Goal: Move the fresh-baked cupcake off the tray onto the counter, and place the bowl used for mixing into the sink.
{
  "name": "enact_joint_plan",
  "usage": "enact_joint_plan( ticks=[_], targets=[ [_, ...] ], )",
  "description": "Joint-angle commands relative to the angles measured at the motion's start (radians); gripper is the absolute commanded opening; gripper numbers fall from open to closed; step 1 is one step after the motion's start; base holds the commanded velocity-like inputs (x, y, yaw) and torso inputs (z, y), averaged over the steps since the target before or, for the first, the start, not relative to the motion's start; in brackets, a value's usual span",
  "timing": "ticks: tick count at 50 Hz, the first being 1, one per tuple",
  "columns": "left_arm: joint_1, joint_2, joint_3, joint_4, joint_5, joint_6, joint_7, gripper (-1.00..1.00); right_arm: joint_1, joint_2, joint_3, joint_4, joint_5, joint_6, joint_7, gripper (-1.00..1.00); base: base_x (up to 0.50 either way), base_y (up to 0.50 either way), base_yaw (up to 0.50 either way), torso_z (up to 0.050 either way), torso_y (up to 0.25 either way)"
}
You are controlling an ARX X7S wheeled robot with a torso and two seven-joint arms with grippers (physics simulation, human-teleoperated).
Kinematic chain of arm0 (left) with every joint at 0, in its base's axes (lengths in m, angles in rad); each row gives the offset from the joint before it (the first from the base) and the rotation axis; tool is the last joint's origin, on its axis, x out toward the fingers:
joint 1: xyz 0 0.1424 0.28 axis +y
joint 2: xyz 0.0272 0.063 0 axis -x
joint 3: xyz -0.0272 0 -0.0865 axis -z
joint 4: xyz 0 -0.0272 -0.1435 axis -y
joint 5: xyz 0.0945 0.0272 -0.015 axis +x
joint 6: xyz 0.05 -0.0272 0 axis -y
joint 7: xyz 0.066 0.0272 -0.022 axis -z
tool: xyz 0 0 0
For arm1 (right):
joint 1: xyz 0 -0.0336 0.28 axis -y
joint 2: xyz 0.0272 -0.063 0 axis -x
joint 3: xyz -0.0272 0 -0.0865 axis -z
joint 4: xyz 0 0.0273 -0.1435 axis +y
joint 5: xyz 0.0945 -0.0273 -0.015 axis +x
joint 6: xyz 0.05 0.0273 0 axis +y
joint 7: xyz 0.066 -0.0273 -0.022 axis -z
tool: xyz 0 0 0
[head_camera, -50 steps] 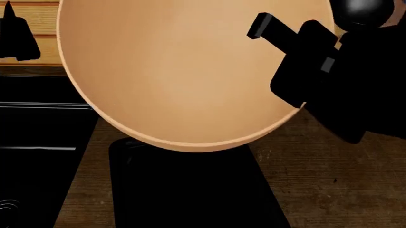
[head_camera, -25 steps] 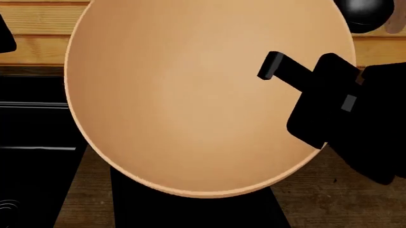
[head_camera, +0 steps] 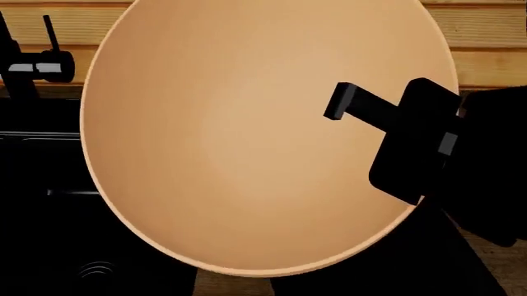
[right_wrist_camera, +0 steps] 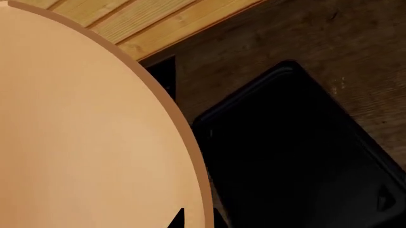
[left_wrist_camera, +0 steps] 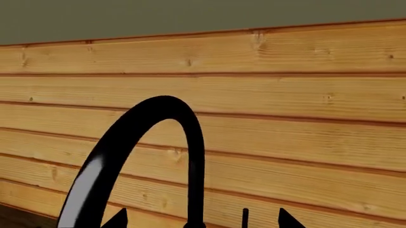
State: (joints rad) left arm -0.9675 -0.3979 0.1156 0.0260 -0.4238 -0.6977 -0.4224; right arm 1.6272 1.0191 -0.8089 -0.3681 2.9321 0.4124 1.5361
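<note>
**A:** What are you holding, and how?

**B:** My right gripper (head_camera: pixel 374 132) pinches the bowl (head_camera: pixel 239 135) at its rim, one finger (head_camera: pixel 346 103) lying across the inside, the other hidden behind the wall. The bowl hangs tilted, its hollow facing my head, raised over the sink (head_camera: pixel 49 203) edge. My left gripper shows only dark tips near the faucet (left_wrist_camera: pixel 136 156); whether those are spread, I cannot tell.

**A:** How do you set it down well?

**B:** I'd carry it further out from my fingers toward the basin, level it, lower until the base sits, then let go. A rim pinch on so wide a bowl could let it swing or slip, so slow is best, and clear of the faucet.

**A:** What's it like?

**B:** Smooth, plain peach-tan, round and thin-rimmed. Beyond my fingers lie the glossy black tray (right_wrist_camera: pixel 298 156) and knotty dark counter (right_wrist_camera: pixel 330 52). I see no cupcake from here.
</note>
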Motion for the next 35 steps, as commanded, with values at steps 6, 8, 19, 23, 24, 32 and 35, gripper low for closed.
enact_joint_plan(
  ticks=[6, 8, 19, 23, 24, 32, 35],
  targets=[
    [-0.003, 0.004, -0.012, -0.02, -0.003, 0.013, 0.005, 1.0, 0.055, 0.034, -0.052, -0.053, 0.03, -0.147, -0.007, -1.0, 0.0, 0.17, 0.0, 0.0, 0.0],
    [-0.004, 0.004, -0.01, -0.021, -0.003, 0.013, 0.005, 1.0, 0.052, 0.033, -0.057, -0.063, 0.032, -0.164, -0.012, -1.0, 0.0, 0.0, 0.0, 0.0, 0.0],
    [-0.006, 0.003, -0.014, -0.032, -0.002, 0.021, 0.004, 1.0, 0.038, 0.043, -0.08, -0.127, 0.079, -0.265, -0.016, -1.0, 0.0, 0.0, 0.0, 0.0, 0.002],
    [-0.004, 0.002, -0.016, -0.034, -0.003, 0.025, 0.004, 1.0, 0.036, 0.045, -0.095, -0.128, 0.076, -0.269, -0.017, -1.0, 0.0, 0.0, 0.0, 0.0, 0.0],
    [-0.003, 0.001, -0.016, -0.034, -0.003, 0.026, 0.004, 1.0, 0.026, 0.049, -0.101, -0.134, 0.079, -0.277, -0.021, -1.0, 0.0, 0.0, 0.0, 0.0, 0.0],
    [-0.002, 0.002, -0.015, -0.036, -0.004, 0.028, 0.004, 1.0, 0.05, 0.025, -0.129, -0.097, 0.069, -0.23, -0.012, -1.0, 0.0, 0.0, 0.0, 0.0, 0.0],
    [-0.002, 0.001, -0.015, -0.036, -0.005, 0.029, 0.004, 1.0, 0.054, 0.026, -0.135, -0.097, 0.07, -0.231, -0.015, -1.0, 0.0, 0.0, 0.0, 0.0, 0.0]
  ],
)
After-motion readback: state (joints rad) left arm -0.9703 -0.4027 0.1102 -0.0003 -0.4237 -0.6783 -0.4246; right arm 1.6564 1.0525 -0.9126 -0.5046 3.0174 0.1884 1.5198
